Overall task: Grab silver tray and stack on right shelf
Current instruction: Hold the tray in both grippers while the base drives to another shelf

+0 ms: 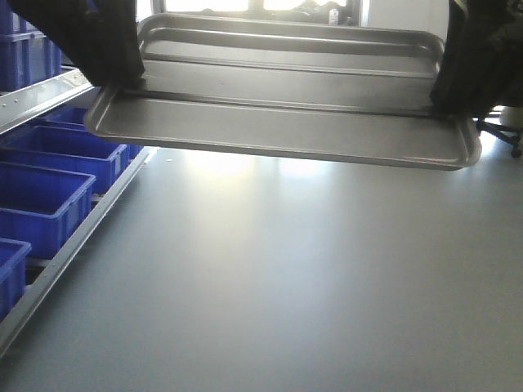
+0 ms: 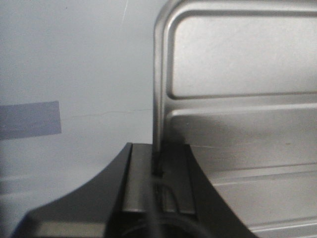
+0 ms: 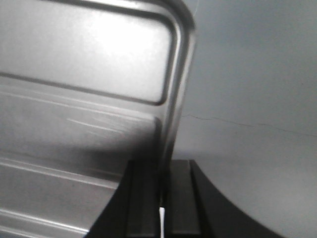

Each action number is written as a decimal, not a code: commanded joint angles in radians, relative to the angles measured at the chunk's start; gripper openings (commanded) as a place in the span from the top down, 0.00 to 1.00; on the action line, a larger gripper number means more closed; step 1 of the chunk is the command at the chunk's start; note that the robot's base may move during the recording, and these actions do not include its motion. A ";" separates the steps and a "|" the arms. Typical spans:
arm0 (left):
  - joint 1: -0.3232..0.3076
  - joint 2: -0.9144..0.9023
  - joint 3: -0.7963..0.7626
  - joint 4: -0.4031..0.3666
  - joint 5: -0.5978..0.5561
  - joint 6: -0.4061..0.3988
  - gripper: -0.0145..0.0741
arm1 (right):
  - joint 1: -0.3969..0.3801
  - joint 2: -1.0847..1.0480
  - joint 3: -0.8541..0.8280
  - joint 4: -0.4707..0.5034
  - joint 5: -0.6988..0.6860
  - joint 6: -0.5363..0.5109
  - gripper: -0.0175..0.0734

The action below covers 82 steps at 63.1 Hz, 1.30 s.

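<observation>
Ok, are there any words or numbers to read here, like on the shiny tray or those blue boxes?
None: no words, numbers, brands or signs can be read in any of the views.
silver tray: plain metal, nothing printed on it.
blue bins: no labels showing.
blue-grey patch on the floor: blank.

Nothing can be read in any view: no writing, label, brand mark, number or sign. The silver tray [image 1: 278,122] shows only bare metal. The blue bins [image 1: 49,196] at nine o'clock in the front view are plain plastic. The bluish tape patch [image 2: 29,120] at nine o'clock in the left wrist view is blank.
</observation>
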 commanded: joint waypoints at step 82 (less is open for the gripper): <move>-0.007 -0.038 -0.036 0.006 -0.057 -0.006 0.94 | -0.001 -0.030 -0.038 -0.007 -0.048 -0.022 0.75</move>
